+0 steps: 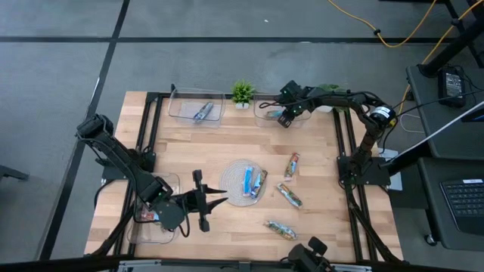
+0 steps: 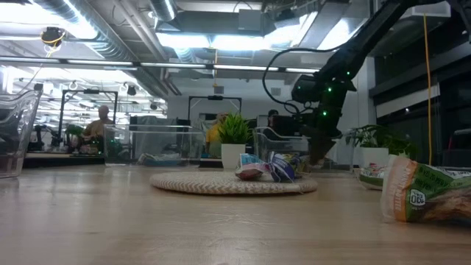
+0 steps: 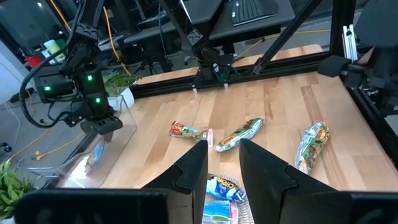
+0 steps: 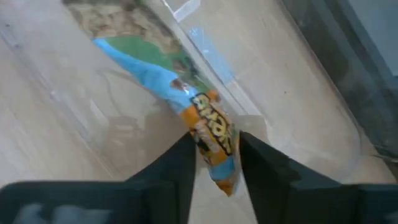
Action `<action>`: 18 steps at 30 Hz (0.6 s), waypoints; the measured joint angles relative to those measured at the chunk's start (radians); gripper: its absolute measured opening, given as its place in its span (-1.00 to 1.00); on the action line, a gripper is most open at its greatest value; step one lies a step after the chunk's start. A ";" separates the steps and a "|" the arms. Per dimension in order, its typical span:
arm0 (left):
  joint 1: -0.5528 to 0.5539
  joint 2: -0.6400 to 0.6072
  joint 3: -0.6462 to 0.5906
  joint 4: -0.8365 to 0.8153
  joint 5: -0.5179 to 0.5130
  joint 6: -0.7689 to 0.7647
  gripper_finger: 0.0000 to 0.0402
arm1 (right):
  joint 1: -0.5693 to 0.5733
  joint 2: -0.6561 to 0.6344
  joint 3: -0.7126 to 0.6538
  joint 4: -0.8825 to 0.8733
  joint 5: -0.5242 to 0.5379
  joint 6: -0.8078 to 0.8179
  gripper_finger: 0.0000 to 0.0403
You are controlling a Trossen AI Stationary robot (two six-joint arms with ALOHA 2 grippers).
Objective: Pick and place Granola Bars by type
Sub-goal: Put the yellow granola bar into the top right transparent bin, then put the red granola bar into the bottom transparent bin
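Right claw [image 4: 214, 163]: over far-right clear tray [image 1: 271, 115]; right wrist view alone shows fingers parted, straddling blue-orange granola bar [image 4: 208, 127]. Left claw [image 1: 217, 199]: fingers slightly apart, empty, beside round plate [image 1: 234, 183] holding two blue bars [image 1: 253, 181]

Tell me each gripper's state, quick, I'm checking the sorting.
Left gripper: open, empty, beside the round plate.
Right gripper: fingers around a blue bar over the far tray; grip cannot be told.

A pale wooden table [image 1: 227, 147] with a black metal frame is sitting on grey floor. Three clear plastic trays are resting on it: one [image 1: 181, 111] at the far edge, another [image 1: 265, 117] beside it, a third [image 1: 168, 183] near the left front. A small green potted plant [image 1: 242, 93] is standing between the far trays. A round woven mat [image 1: 233, 181] is lying mid-table.
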 joint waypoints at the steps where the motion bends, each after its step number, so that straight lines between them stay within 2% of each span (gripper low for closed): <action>1: 0.000 0.000 0.000 -0.003 0.000 0.000 -0.57 | 0.000 0.000 0.006 -0.007 0.003 0.000 -0.31; 8: 0.001 0.000 0.000 -0.005 0.000 -0.001 -0.57 | 0.000 0.000 0.097 -0.099 0.003 0.006 -0.05; 13: 0.001 0.000 0.000 -0.019 0.000 -0.021 -0.57 | 0.002 -0.026 0.147 -0.151 0.001 0.028 -0.02; 18: 0.001 0.000 0.000 -0.087 0.000 -0.082 -0.57 | 0.012 -0.111 0.147 -0.154 0.000 0.030 -0.02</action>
